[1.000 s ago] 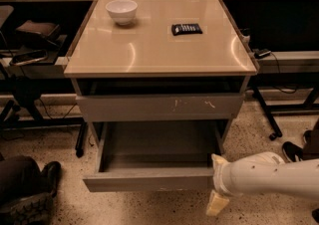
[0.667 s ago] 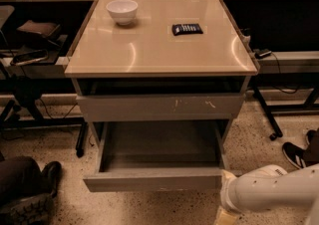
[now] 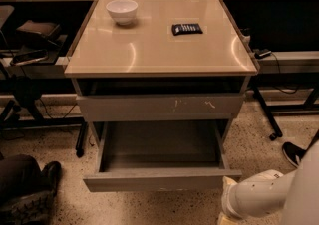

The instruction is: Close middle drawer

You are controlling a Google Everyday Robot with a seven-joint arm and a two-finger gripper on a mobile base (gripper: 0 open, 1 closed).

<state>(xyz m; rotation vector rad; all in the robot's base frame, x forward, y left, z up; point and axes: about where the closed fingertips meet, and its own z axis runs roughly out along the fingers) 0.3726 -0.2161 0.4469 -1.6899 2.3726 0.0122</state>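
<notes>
Wide plain grey middle drawer (image 3: 162, 179) stands open, its front running left-right. My hand (image 3: 225, 210) sits just beyond the front's right end; I cannot tell its grip.

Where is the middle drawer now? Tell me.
The middle drawer stands pulled out low in the camera view, below the scratched drawer front; the gripper is at the bottom right, beside its right front corner.

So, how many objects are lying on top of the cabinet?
2: a white bowl at the back left and a black object right of it. The gripper is at bottom right, near the open middle drawer.
</notes>
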